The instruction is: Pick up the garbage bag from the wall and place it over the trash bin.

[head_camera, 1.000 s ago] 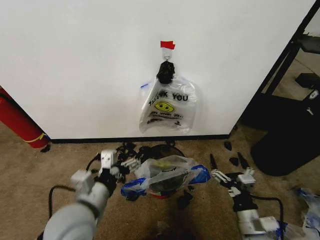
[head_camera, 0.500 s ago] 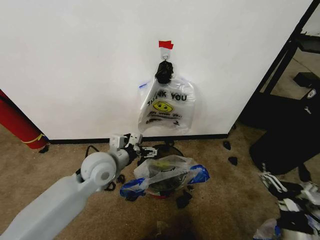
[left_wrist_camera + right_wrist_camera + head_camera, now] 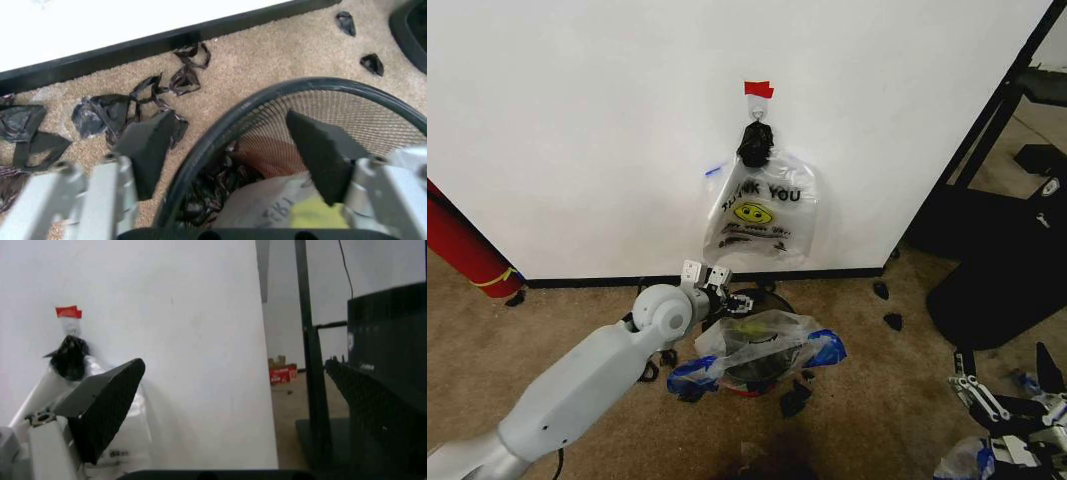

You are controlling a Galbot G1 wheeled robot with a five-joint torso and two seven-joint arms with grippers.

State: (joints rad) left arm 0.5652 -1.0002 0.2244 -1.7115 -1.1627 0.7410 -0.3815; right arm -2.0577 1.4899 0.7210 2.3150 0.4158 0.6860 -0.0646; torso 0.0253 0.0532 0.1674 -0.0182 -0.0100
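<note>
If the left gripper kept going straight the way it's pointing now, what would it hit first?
Most likely the trash bin's black rim. The left gripper is open, its fingers straddling that rim, with mesh wall and bagged contents just beyond. Depth is hard to judge.

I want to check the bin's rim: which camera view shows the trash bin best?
The left wrist view: the trash bin sits close, its black rim and mesh wall plain between the open left tool. In the head view the garbage bag covers most of the bin. The right wrist view faces the wall.
</note>
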